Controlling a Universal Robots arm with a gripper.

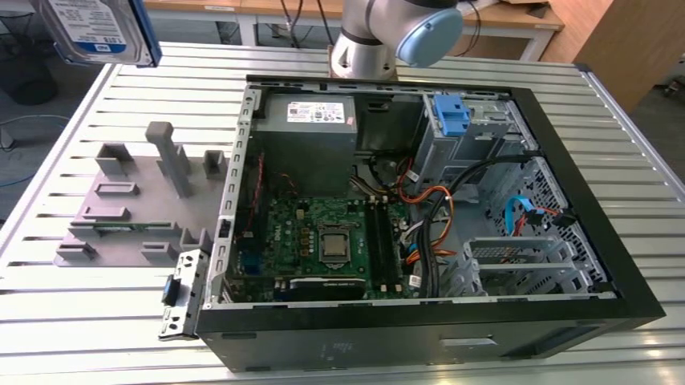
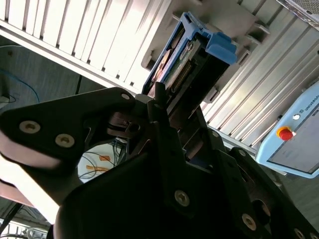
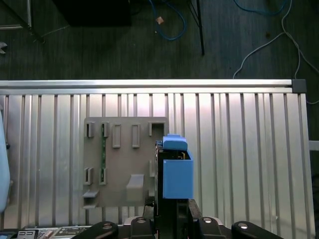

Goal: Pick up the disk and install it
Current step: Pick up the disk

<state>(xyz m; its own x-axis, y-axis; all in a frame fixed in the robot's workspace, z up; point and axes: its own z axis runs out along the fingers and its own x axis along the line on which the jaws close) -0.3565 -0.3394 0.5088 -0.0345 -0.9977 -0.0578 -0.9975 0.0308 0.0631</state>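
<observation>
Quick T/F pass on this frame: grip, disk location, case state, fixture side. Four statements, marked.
1. The gripper is clamped on the disk. True.
2. The disk is seated in a drive bay of the computer case. False: it is held in the air outside the case, over the grey fixture on the table in the first wrist view.
3. The case is open on top, with the motherboard exposed. True.
4. The grey fixture lies on the exterior view's right of the case. False: it lies on the exterior view's left of the case.
</observation>
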